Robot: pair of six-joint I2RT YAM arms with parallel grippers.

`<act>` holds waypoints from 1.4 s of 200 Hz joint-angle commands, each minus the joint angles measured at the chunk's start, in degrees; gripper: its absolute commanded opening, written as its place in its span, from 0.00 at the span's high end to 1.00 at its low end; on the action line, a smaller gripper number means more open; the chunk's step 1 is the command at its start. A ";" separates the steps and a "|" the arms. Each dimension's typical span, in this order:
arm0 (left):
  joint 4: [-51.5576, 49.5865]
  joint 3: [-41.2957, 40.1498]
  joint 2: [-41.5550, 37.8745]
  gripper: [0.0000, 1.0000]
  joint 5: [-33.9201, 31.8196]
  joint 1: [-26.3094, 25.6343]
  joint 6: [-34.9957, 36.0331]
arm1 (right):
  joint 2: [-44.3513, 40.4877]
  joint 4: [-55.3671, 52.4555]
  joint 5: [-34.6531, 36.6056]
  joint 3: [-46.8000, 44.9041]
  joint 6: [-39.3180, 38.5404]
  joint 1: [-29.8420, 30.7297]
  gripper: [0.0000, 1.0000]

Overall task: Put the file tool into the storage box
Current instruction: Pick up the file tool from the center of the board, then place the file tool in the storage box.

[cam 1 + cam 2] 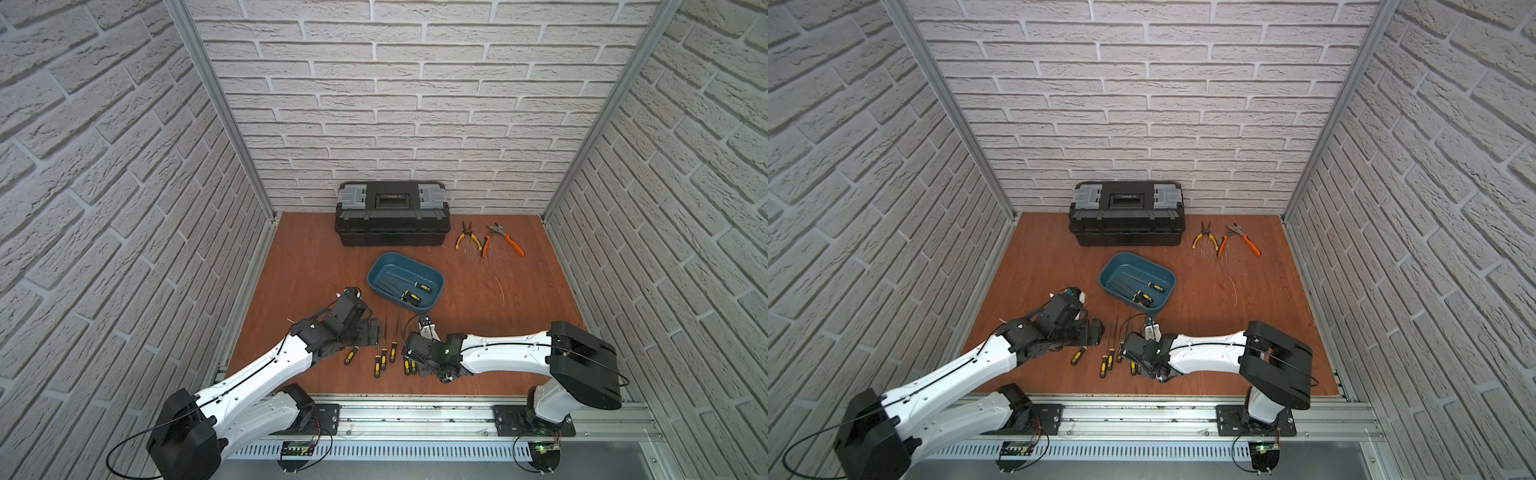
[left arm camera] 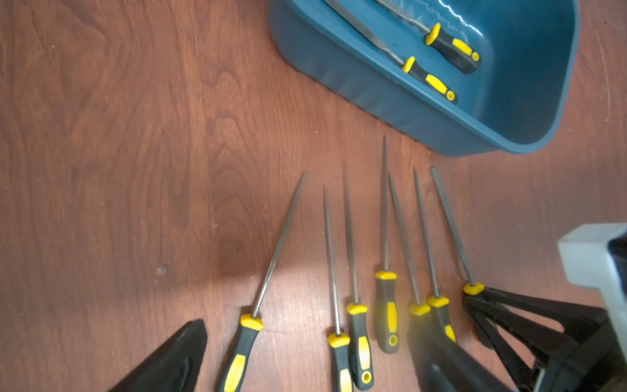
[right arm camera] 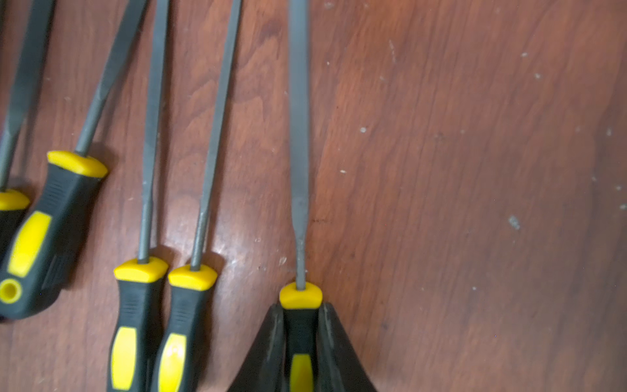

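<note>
My right gripper (image 3: 301, 310) is clamped on the handle of the file tool (image 3: 298, 135), which lies on the worktop (image 3: 475, 169) just short of the storage box (image 1: 409, 266), its blade pointing toward that box.
</note>
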 commanded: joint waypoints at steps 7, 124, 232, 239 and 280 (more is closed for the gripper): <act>0.62 3.08 1.56 0.02 -1.03 -1.49 1.34 | -2.14 -3.48 3.05 -2.69 2.15 1.07 0.85; 4.74 9.24 4.08 0.02 -4.36 -6.99 2.95 | -22.77 -12.79 11.44 -8.86 -1.14 0.87 0.87; 7.16 20.46 14.78 0.02 6.59 5.70 10.58 | -30.49 -12.98 6.68 1.68 -25.09 -13.33 0.87; 7.20 20.93 15.25 0.02 6.95 6.44 10.81 | -30.09 -12.06 4.45 2.74 -27.57 -15.18 0.87; 7.45 22.47 17.08 0.02 9.56 11.23 11.99 | -23.49 -9.29 -5.57 10.53 -38.62 -22.29 0.87</act>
